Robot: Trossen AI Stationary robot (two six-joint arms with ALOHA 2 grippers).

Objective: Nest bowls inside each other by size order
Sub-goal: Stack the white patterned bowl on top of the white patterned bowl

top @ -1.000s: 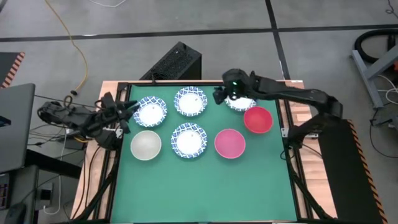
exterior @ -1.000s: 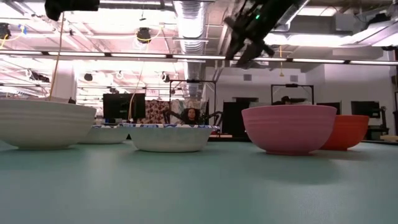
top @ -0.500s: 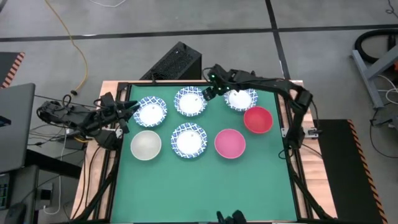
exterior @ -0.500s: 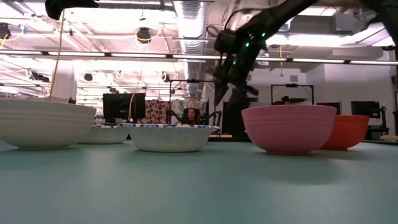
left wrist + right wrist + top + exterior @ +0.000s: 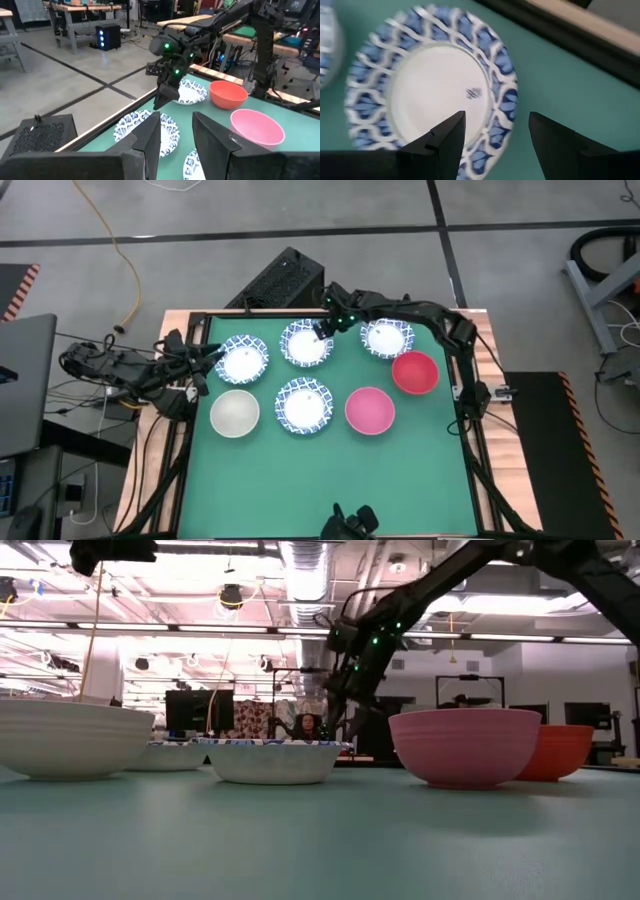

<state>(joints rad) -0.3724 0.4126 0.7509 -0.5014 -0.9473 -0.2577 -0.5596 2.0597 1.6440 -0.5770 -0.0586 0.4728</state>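
Seven bowls stand on the green mat. Four are blue-rimmed: far left (image 5: 241, 358), far middle (image 5: 306, 343), far right (image 5: 385, 337) and near middle (image 5: 304, 404). The off-white bowl (image 5: 234, 412) is near left, the pink bowl (image 5: 370, 409) near right, and the red bowl (image 5: 414, 372) at the right. My right gripper (image 5: 325, 330) is open over the far-middle bowl's right rim (image 5: 502, 107); in the right wrist view (image 5: 495, 145) one finger stands over the bowl's inside and one outside. My left gripper (image 5: 213, 352) is open and empty at the table's left edge.
The black frame rail (image 5: 300, 317) runs along the mat's far edge close behind my right gripper. The near half of the mat (image 5: 320, 480) holds no bowls. In the low view my right gripper (image 5: 338, 720) hangs behind the near-middle bowl (image 5: 270, 760).
My right gripper has gone from above the far-right blue-rimmed bowl toward the table's left edge, and down, to the far-middle bowl's right rim. The bowls have not moved.
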